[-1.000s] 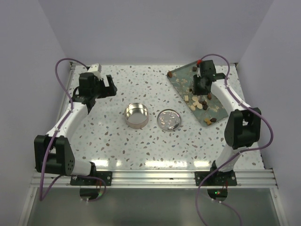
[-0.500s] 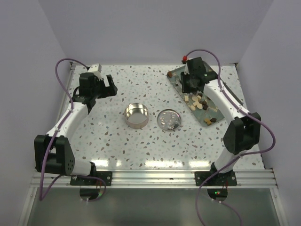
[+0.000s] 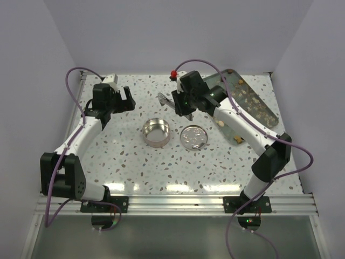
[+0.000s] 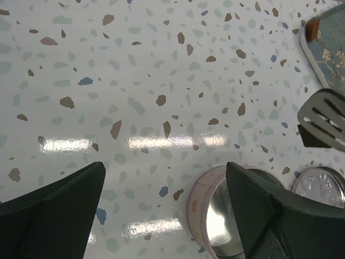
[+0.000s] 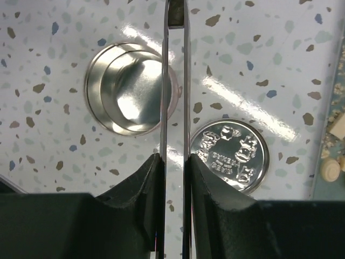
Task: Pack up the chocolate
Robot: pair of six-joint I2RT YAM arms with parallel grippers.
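The right hand (image 3: pixel 179 107) pinches tongs near the open tin (image 3: pixel 156 133), likely for gripping. The chocolate (image 5: pixel 330 168) lies on the tray (image 4: pixel 326 48) at the bench's far right. The left hand (image 3: pixel 123 101) hangs spread.

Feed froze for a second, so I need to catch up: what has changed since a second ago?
The right tool, shut on the tongs, swung left off the tray. It now hangs over the table just behind the tin and the lid. The left tool, open, the tin and the lid stayed where they were.
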